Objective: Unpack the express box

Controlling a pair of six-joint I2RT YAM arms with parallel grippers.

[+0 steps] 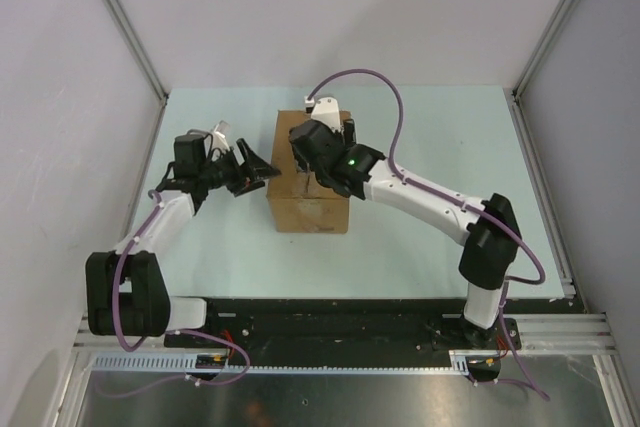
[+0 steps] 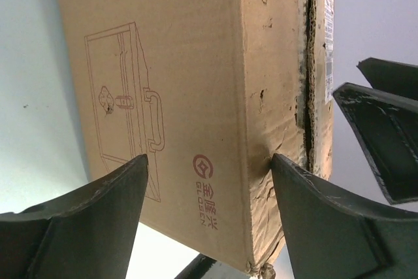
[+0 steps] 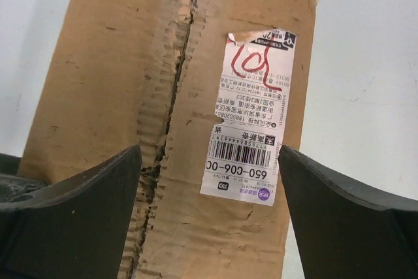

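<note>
Both arms reach out from the near edge of the pale tabletop (image 1: pixel 420 247); express box (image 1: pixel 308 202) stands mid-tabletop, flaps shut, a ragged seam (image 3: pixel 173 96) running along its top; left tool (image 2: pixel 208 161) at the box's left side, fingers spread wide, facing the printed side wall and top edge, contact cannot be told; right tool (image 3: pixel 209 151) hangs over the box top, fingers spread apart, seam and white barcode label (image 3: pixel 251 115) with red scrawl showing between them; touching the cardboard or not, cannot tell; purple cable (image 1: pixel 355 71) arcs above the far tabletop.
</note>
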